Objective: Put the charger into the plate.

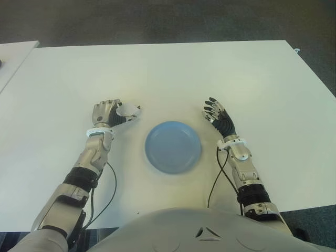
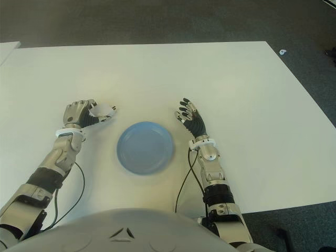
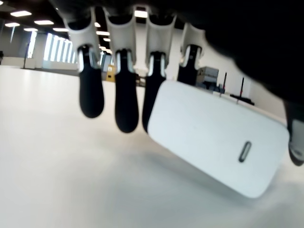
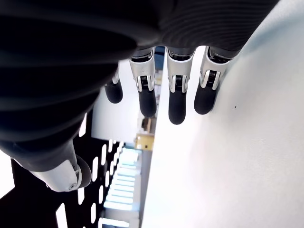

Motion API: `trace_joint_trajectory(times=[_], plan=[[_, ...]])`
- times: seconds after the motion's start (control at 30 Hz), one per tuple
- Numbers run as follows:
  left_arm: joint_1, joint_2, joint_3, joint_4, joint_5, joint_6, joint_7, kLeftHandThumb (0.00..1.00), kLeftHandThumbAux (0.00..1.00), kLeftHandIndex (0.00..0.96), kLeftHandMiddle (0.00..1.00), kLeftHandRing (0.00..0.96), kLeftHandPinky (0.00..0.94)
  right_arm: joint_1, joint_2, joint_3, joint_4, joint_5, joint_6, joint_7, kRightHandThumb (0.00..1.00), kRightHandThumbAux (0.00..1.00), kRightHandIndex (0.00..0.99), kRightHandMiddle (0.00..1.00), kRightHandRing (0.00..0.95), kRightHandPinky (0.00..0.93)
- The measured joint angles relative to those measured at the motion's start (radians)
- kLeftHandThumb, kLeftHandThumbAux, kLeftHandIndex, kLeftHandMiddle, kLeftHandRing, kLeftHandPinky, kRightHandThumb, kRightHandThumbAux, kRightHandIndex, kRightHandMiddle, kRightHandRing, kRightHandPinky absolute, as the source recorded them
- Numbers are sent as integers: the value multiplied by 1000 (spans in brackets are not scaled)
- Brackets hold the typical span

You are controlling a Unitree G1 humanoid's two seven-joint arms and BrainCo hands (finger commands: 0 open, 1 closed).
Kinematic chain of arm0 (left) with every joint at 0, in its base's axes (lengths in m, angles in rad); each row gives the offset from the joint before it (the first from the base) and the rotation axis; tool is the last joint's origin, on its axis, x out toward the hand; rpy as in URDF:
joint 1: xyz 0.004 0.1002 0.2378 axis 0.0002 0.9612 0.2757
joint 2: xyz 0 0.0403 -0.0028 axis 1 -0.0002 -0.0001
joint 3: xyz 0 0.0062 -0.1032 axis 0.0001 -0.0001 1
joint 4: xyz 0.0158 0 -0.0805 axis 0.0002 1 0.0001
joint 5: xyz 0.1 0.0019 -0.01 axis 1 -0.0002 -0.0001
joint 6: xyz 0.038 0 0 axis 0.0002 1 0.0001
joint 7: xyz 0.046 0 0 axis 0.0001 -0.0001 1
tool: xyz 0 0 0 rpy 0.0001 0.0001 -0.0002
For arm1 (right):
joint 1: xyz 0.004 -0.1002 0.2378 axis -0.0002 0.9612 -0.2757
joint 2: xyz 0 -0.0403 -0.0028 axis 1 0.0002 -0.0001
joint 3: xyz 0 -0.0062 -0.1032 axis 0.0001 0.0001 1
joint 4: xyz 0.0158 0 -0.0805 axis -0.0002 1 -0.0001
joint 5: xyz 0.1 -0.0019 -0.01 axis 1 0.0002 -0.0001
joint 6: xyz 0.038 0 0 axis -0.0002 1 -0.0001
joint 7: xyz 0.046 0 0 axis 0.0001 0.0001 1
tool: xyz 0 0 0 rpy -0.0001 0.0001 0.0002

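Note:
A white rectangular charger (image 3: 213, 142) with a small slot in one face is held in my left hand (image 1: 113, 113), whose fingers (image 3: 126, 95) curl over it just above the white table (image 1: 173, 73). In the eye views the charger (image 1: 128, 111) sticks out of that hand, left of the round blue plate (image 1: 173, 146) and a little farther from me. The plate has nothing in it. My right hand (image 1: 216, 116) shows just right of the plate, fingers (image 4: 175, 102) spread and holding nothing.
The white table stretches wide beyond both hands. A second white surface (image 1: 10, 58) stands at the far left. Black cables (image 1: 218, 181) run along both forearms. Dark floor (image 1: 157, 21) lies past the far edge.

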Motion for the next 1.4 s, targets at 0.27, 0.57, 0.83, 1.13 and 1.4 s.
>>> trace_joint_trajectory(times=[0.27, 0.57, 0.83, 1.13, 1.4], plan=[[5, -48, 35, -64, -10, 56, 26, 735, 693, 443, 812, 802, 825, 0, 3, 0, -9, -1, 14, -4, 180, 588, 0, 146, 156, 135], [11, -78, 62, -107, -35, 57, 29, 740, 694, 443, 835, 831, 852, 0, 7, 3, -24, -3, 37, -7, 182, 609, 0, 153, 161, 133], [32, -86, 77, -129, -45, 46, 53, 740, 694, 443, 843, 840, 857, 1, 7, 4, -29, -4, 42, -10, 186, 616, 0, 158, 166, 138], [40, -88, 100, -148, -65, 18, 56, 737, 694, 444, 850, 845, 858, 2, 7, 4, -32, -4, 47, -11, 197, 621, 0, 157, 165, 137], [70, -94, 108, -251, -72, 19, 50, 736, 694, 444, 854, 847, 860, 3, 9, 6, -39, -4, 53, -11, 224, 637, 0, 164, 175, 152]])
